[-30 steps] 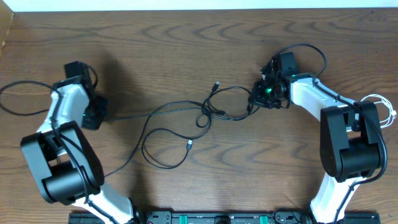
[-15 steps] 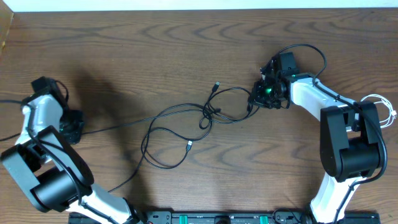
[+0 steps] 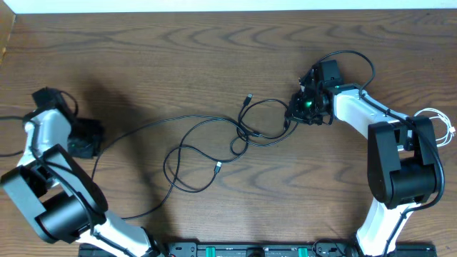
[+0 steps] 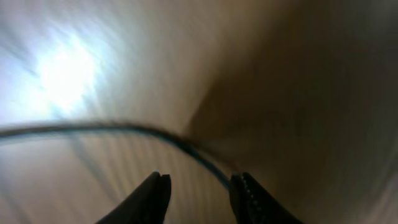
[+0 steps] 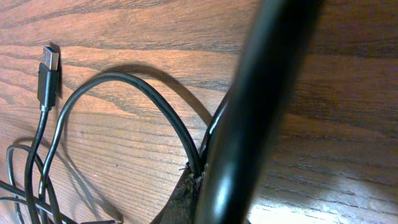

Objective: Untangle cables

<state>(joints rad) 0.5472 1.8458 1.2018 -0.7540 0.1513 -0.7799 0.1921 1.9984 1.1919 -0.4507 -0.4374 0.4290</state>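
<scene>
The black cable (image 3: 241,128) lies in loose loops across the table's middle, with one plug (image 3: 248,97) at the top of the tangle. One strand runs left toward my left gripper (image 3: 94,137). In the blurred left wrist view the left gripper (image 4: 200,186) is open, and the black cable (image 4: 124,127) sweeps past just above its right finger (image 4: 245,193), not pinched. My right gripper (image 3: 291,118) is shut on the cable's right end. In the right wrist view the black cable (image 5: 124,81) enters the closed jaws of the right gripper (image 5: 200,177). The white cable (image 3: 444,128) lies bunched at the far right.
A USB plug (image 5: 50,59) lies flat on the wood to the left of the right gripper. The right arm's own thick black wire (image 5: 261,93) crosses the right wrist view. The table's back edge (image 3: 228,10) runs along the top.
My left gripper pulled the black cable out to the left, then opened and let it go. The strand went slack and its loops shifted. The right gripper stayed put.
</scene>
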